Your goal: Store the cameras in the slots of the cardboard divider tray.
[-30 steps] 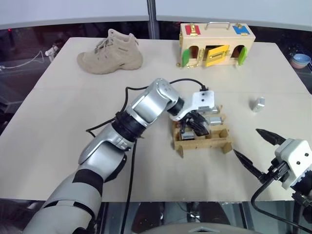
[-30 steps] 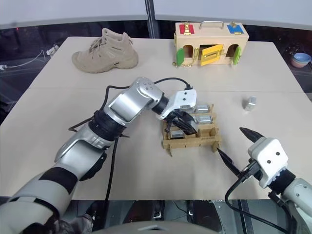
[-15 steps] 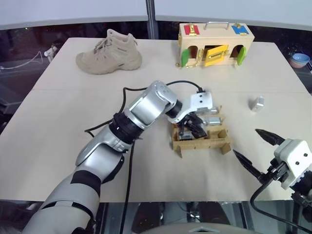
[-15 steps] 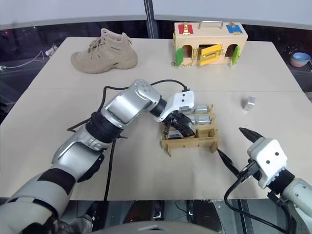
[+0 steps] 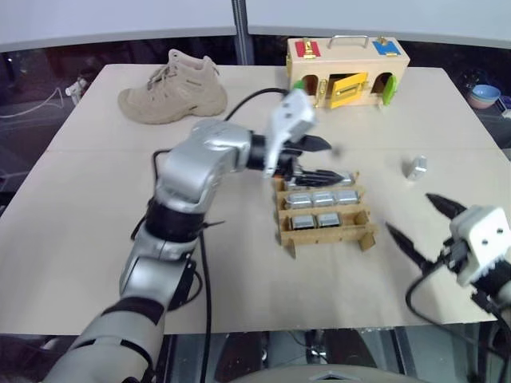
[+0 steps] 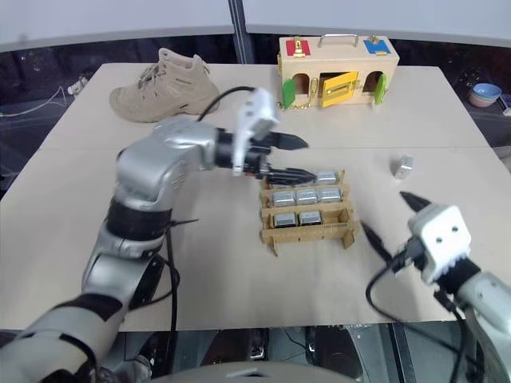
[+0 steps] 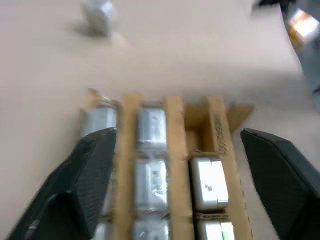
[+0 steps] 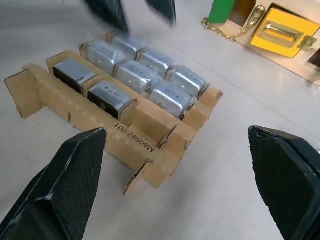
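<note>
While I watch from the head views, this is what I read:
Left gripper (image 6: pixel 289 158): released, fingers spread, empty, hovering over the tray's far edge.
Right gripper (image 5: pixel 417 226): released, empty, at 4 o'clock of the tray.
Cardboard divider tray (image 5: pixel 329 237): mid-worktop (image 5: pixel 96 239); cameras (image 5: pixel 321 199) fill most slots.
Loose camera (image 5: pixel 415 167): on the worktop at 2 o'clock of the tray, well apart.

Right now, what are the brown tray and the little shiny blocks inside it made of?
The tray looks like plain cardboard: matte tan strips slotted together, with rough cut edges and printed lettering. The blocks look like metal or silvery plastic, smooth and glossy with bright reflections; which one I cannot tell.
</note>
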Robot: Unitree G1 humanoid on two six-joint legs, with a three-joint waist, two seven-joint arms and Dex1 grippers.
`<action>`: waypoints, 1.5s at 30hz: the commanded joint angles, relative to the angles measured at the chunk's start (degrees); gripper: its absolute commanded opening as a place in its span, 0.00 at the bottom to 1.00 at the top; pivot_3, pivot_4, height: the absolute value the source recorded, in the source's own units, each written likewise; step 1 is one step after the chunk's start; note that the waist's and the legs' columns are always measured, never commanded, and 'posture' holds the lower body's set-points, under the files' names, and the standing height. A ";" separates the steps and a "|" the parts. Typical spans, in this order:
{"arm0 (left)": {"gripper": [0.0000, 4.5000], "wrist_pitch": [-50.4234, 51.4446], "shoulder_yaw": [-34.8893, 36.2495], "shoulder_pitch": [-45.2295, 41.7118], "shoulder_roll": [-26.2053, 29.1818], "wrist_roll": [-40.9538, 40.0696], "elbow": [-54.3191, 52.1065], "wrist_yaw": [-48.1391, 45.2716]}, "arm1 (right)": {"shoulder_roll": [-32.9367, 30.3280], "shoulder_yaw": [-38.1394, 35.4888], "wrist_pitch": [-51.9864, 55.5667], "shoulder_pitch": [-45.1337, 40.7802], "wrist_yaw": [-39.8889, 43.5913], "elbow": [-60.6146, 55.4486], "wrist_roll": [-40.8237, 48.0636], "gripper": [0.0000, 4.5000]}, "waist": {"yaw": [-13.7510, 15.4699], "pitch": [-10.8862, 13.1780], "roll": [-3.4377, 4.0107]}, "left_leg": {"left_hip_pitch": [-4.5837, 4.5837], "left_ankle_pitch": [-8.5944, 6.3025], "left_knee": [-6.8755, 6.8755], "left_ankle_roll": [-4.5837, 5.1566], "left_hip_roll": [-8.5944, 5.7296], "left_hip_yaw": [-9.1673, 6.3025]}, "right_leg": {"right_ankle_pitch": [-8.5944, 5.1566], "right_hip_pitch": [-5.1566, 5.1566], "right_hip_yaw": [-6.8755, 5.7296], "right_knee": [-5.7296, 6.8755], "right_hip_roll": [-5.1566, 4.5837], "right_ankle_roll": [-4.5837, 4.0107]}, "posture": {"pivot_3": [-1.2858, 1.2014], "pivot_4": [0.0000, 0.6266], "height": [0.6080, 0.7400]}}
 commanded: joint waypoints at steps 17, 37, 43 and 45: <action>0.95 -14.92 30.63 42.59 16.69 -22.21 -23.62 -2.27 | 1.39 5.93 27.00 -52.74 -19.51 51.39 -6.93 1.00 | 0.94 0.05 -0.09 | -0.09 -0.02 -0.01 0.03 -0.25 0.08 | 0.13 -0.24 0.02 0.33 -0.28 -0.25 | 0.52 0.24 1.00; 1.00 -20.33 32.70 51.63 20.63 -26.24 -28.24 3.48 | -0.46 8.84 21.94 -61.35 -15.39 69.78 -9.90 0.17 | -0.06 0.06 -0.07 | -0.09 -0.03 -0.07 0.05 -0.23 0.10 | 0.13 -0.27 0.04 0.33 -0.27 -0.25 | 0.52 0.24 1.00; 1.00 -26.86 31.78 53.15 17.10 -25.03 -27.74 3.79 | -6.50 9.25 8.93 -53.35 8.71 53.16 -1.45 0.17 | 0.07 0.11 0.03 | -0.13 -0.05 -0.15 0.09 -0.23 0.10 | 0.13 -0.28 0.03 0.21 -0.27 -0.24 | 0.52 0.24 1.00; 1.00 -31.23 32.00 55.02 15.53 -25.64 -26.70 0.10 | -12.95 10.99 3.22 -46.33 26.01 41.32 3.78 0.17 | -0.05 0.11 0.06 | -0.12 -0.07 -0.29 0.11 -0.22 0.10 | 0.14 -0.28 0.03 0.06 -0.26 -0.23 | 0.52 0.24 1.00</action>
